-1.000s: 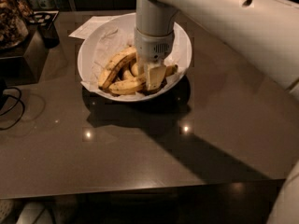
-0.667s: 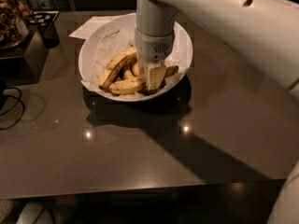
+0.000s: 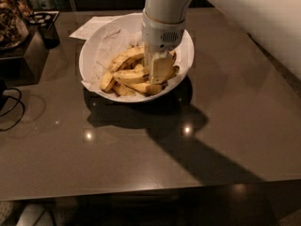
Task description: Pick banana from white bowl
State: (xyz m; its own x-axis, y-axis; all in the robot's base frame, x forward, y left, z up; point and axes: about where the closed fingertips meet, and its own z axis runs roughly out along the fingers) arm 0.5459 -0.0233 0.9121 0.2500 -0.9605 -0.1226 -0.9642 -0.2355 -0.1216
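The white bowl [image 3: 89,55] stands at the back middle of the dark table, lined with crumpled white paper. Several yellow bananas lie piled in its front half. One long curved banana [image 3: 126,59] lies along the upper left of the pile, and another long banana [image 3: 131,76] lies below it. I cannot tell which one has the speckles. My gripper [image 3: 159,70] comes straight down from the white arm [image 3: 164,8] into the right side of the pile and touches the bananas there. It hides the bananas beneath it.
A sheet of white paper [image 3: 91,27] lies behind the bowl. A dark box [image 3: 28,55] with a jar on it stands at the back left, and a black cable [image 3: 11,107] is at the left edge. The table's front edge [image 3: 141,192] is near.
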